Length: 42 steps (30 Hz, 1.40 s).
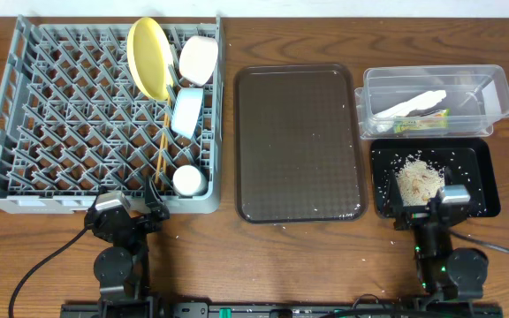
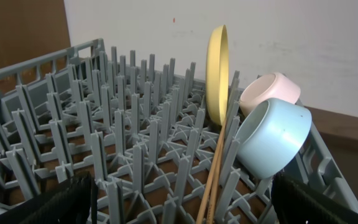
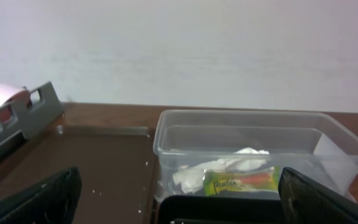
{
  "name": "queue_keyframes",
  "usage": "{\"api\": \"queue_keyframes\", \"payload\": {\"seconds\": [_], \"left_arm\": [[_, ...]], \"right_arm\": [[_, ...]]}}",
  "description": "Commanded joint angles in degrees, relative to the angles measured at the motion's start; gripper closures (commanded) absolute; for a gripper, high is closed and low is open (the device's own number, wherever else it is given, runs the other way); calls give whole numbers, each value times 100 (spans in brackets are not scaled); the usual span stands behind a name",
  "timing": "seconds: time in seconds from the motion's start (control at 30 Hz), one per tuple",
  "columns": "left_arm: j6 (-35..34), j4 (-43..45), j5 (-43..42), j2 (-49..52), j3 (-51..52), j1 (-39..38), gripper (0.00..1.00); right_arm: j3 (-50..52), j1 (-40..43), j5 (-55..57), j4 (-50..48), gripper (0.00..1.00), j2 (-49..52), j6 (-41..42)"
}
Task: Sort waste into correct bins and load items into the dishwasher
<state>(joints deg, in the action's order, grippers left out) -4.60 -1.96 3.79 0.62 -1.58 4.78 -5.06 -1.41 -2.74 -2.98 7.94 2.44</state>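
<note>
The grey dish rack (image 1: 51,115) holds the yellow plate (image 1: 151,58) on edge, the white bowl (image 1: 199,59), the light blue bowl (image 1: 187,112), the small white cup (image 1: 188,180) and the wooden chopsticks (image 1: 161,146). The left wrist view shows the plate (image 2: 217,74), blue bowl (image 2: 272,137) and chopsticks (image 2: 215,171). The clear tub (image 1: 493,88) holds the tissue (image 1: 411,104) and the snack wrapper (image 1: 421,123); the wrapper also shows in the right wrist view (image 3: 240,181). Rice crumbs (image 1: 418,179) lie in the black tray (image 1: 487,190). My left gripper (image 2: 182,205) is open and empty at the rack's near edge. My right gripper (image 3: 180,196) is open and empty near the black tray.
The dark brown serving tray (image 1: 299,141) lies between the rack and the bins, with a few pale crumbs on it. A few crumbs lie on the wooden table (image 1: 272,265) near its front edge. A white wall stands behind the table.
</note>
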Motion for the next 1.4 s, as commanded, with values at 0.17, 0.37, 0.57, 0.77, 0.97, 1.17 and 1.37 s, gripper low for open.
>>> {"api": "queue_keyframes", "payload": {"seconds": [0.17,0.37,0.57,0.77,0.97,1.17,1.37], "left_arm": [[31,-184,28,-33,136,20,9],[31,-184,28,-33,136,20,9],[31,-184,28,-33,136,20,9],[31,-184,26,-33,136,20,9],[31,-184,28,-33,136,20,9],[31,-184,28,-33,136,20,9],[31,-184,28,-33,136,20,9]], "right_arm": [[474,-55,76,162,1,-769,136],[474,-55,101,734,1,-767,136],[474,-52,98,717,1,-767,136],[474,-52,101,719,1,-767,136],[474,-52,101,719,1,-767,136],[474,-52,101,719,1,-767,136],[474,-52,101,719,1,-767,136]]}}
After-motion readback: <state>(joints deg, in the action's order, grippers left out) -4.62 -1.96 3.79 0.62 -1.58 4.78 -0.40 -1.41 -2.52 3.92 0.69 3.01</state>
